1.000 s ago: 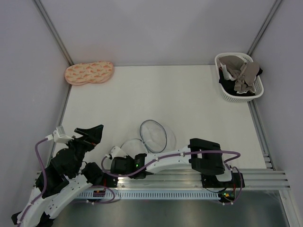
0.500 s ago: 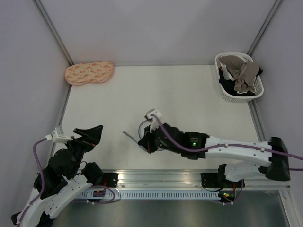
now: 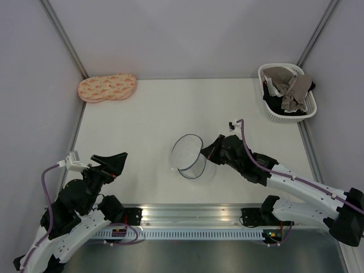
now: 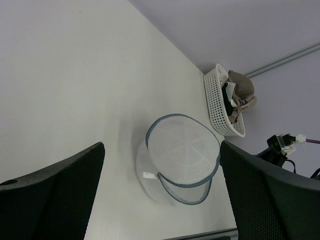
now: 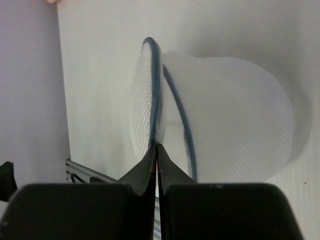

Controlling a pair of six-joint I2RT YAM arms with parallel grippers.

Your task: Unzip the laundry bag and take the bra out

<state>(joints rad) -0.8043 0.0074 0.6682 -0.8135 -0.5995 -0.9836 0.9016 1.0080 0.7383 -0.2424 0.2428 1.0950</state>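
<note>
Fingers of the left gripper stand wide apart over the near white counter, holding nothing. Just beyond, the right gripper pinches the dark hoop rim of the round translucent white mesh laundry bag, whose contents cannot be made out. Far right, taupe fabric lies bunched in a white plastic lattice basket.

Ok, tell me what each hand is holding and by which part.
The right hand pinches the laundry bag by its dark hoop rim; the left hand is open and holds nothing.
</note>
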